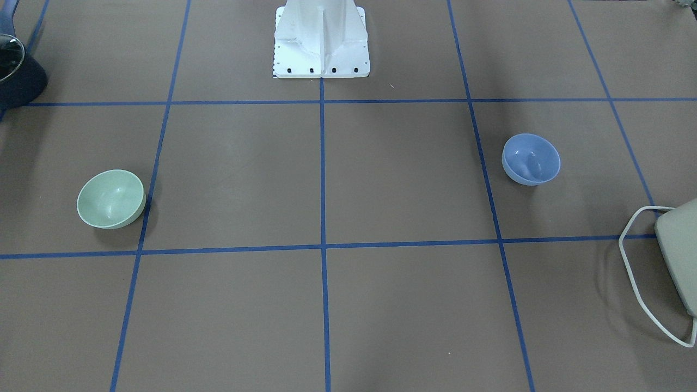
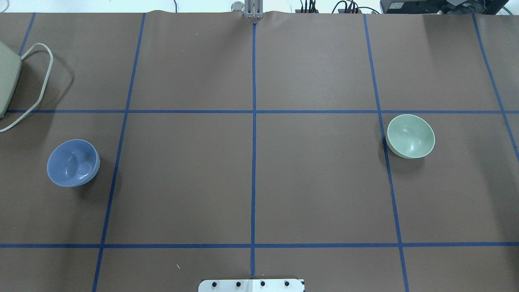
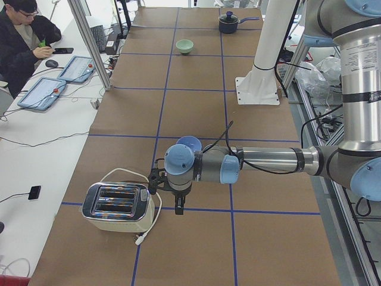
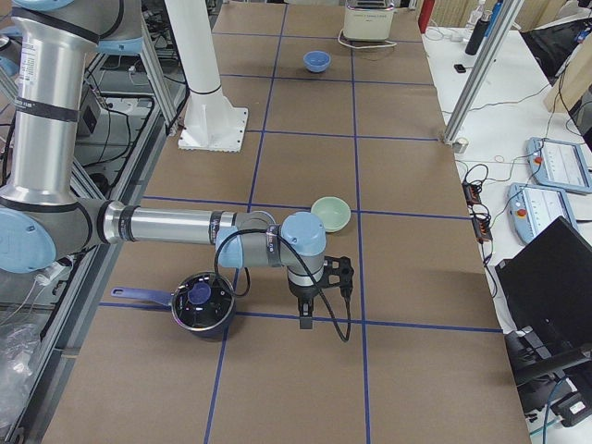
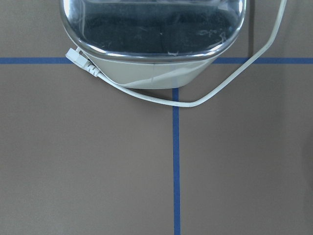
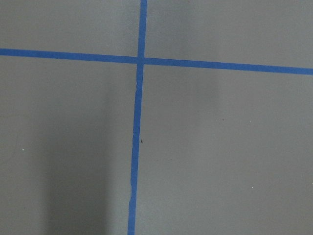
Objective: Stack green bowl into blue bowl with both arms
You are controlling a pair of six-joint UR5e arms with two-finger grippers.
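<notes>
The green bowl (image 1: 111,198) stands upright on the brown table, on my right side in the overhead view (image 2: 410,136). The blue bowl (image 1: 531,159) stands upright on my left side (image 2: 73,162), far from the green one. My left gripper (image 3: 178,206) shows only in the exterior left view, hanging high between the blue bowl (image 3: 189,143) and the toaster. My right gripper (image 4: 305,316) shows only in the exterior right view, high over the table, in front of the green bowl (image 4: 330,214). I cannot tell whether either gripper is open or shut. Both bowls are empty.
A cream toaster (image 3: 116,207) with a loose cord (image 5: 215,90) stands at the table's left end. A dark pot (image 4: 202,303) with a blue handle stands at the right end, beside my right arm. The white pedestal (image 1: 321,38) stands at the robot's edge.
</notes>
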